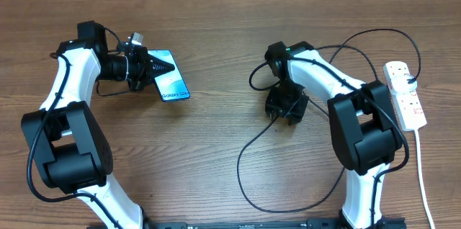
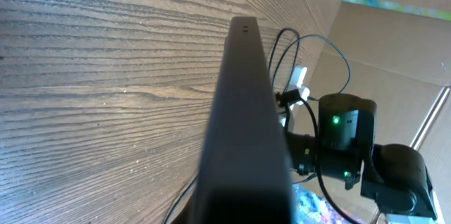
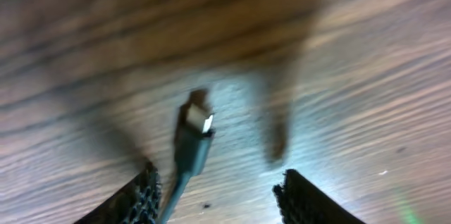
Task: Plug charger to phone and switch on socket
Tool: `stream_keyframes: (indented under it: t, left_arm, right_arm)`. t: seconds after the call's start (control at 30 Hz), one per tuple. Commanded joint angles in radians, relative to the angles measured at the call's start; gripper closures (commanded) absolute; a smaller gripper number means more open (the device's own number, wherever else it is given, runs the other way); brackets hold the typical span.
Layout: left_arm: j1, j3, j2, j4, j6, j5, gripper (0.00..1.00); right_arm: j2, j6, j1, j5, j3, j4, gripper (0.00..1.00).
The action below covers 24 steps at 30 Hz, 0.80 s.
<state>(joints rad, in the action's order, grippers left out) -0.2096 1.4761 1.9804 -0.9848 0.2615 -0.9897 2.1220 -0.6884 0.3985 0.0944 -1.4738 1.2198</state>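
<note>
A: Where's the charger (image 3: 192, 139) tip?
B: Between your right claw's (image 3: 218, 182) parted fingers, ungripped, close by one finger.
A: And the phone (image 1: 173, 83)?
B: Your left claw (image 1: 153, 68) is clamped on its end, well apart from the charger.

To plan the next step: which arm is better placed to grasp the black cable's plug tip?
Right. The right fingers stand open on either side of the thin black charger cable's plug tip on the wooden table, whereas the left fingers are shut on the slim blue-white-screened phone.
</note>
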Motion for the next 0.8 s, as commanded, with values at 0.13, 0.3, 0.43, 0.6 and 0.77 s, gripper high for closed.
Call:
stream_keyframes:
  t: [0.13,0.3,0.43,0.6,0.77]
  left_arm:
    - [0.0,0.013,-0.015,-0.001,-0.023,-0.023,0.96]
    - [0.0,0.013,-0.015,-0.007,-0.023,-0.023,0.96]
    - [0.0,0.013,-0.015,-0.006,-0.023,-0.023,0.96]
    - [0.0,0.013,-0.015,-0.006,-0.024,-0.023,0.96]
    - [0.0,0.013,-0.015,-0.006,-0.031,-0.023,0.96]
  right_arm:
    - [0.034,-0.053,0.034,0.012,0.048,-0.075,0.61]
    - [0.034,-0.072,0.032,-0.005,0.048,-0.108,0.69]
    - [0.034,-0.071,0.032,-0.051,0.048,-0.107,0.68]
    - [0.034,-0.071,0.032,-0.098,0.048,-0.096,0.65]
    - [0.034,-0.071,0.032,-0.117,0.048,-0.101,0.65]
